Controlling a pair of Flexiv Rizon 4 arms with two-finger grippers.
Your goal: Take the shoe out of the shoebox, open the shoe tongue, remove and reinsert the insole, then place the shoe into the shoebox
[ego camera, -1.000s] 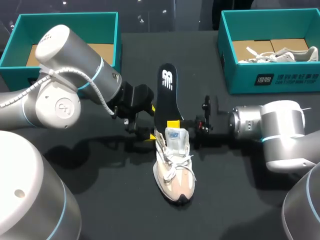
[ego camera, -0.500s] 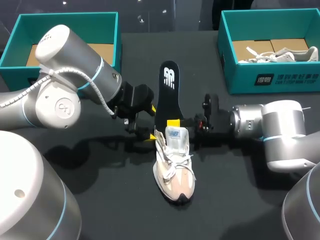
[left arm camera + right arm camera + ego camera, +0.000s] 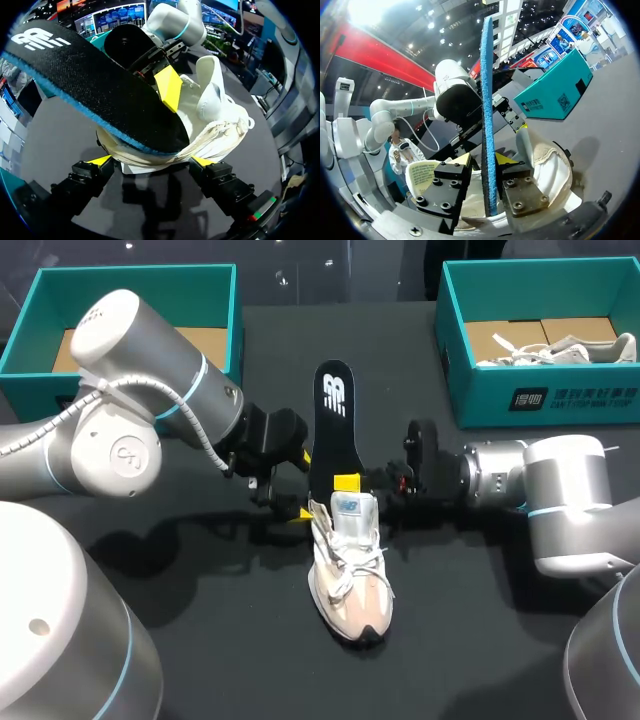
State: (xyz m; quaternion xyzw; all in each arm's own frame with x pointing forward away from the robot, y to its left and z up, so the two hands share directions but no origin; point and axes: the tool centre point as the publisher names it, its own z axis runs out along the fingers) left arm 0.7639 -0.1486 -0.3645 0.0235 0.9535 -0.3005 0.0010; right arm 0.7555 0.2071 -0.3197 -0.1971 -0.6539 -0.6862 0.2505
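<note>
Beside the tips of our left gripper [image 3: 152, 160] sits the heel of the shoe [image 3: 215, 100]. Both yellow tips are on one side of it, so the jaws stand wide and do not clamp the shoe on the table [image 3: 200, 640]. Beyond those tips the insole [image 3: 90, 85] leans up out of the shoe's mouth, its lower end tucked inside behind the raised tongue. Our right gripper [image 3: 484, 161] has its jaws nearly closed, pinching the insole across its thickness just above the collar. We judge the insole to be mid-travel, though we cannot tell which way. To do this well, we hold the open left gripper still so it neither lifts nor twists the shoe. We guide the right gripper along the insole's own line, without buckling it against the heel.
</note>
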